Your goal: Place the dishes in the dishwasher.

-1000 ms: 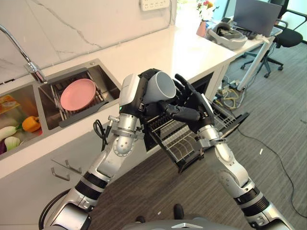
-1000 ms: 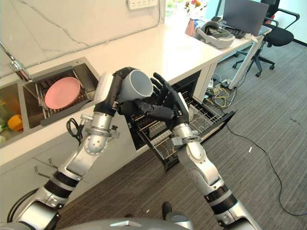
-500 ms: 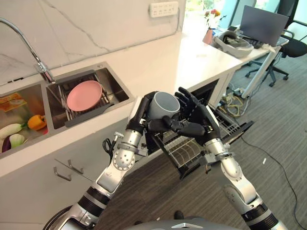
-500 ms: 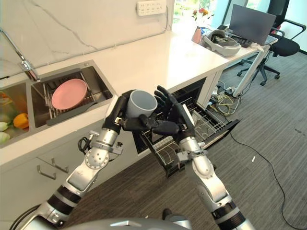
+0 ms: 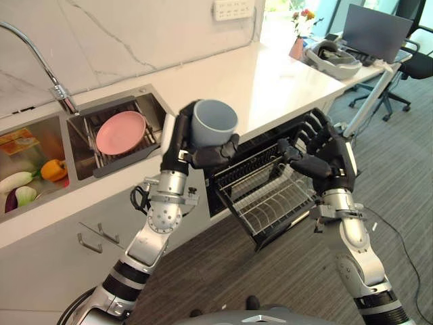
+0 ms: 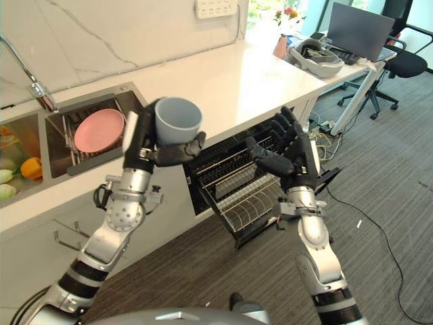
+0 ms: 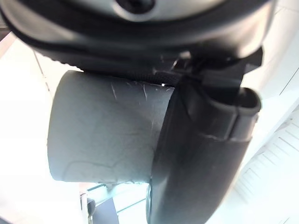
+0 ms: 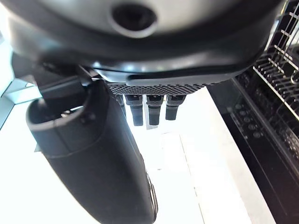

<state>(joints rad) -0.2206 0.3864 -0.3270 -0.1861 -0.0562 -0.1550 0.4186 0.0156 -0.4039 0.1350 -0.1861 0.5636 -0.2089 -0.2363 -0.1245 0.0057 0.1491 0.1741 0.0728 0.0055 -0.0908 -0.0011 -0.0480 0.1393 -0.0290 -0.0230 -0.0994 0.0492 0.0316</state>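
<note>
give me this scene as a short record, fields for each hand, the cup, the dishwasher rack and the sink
left hand: shut on the grey cup, held up above the counter edge
grey cup: upright, opening up, looks empty
right hand: open, fingers spread, holding nothing, over the rack's right side
dishwasher rack: pulled out below the white counter, wire tines bare where visible
sink: holds a pink plate on a rack
left basin: vegetables

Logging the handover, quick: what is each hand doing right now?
Left hand: shut on the grey cup.
Right hand: open, holding nothing.
</note>
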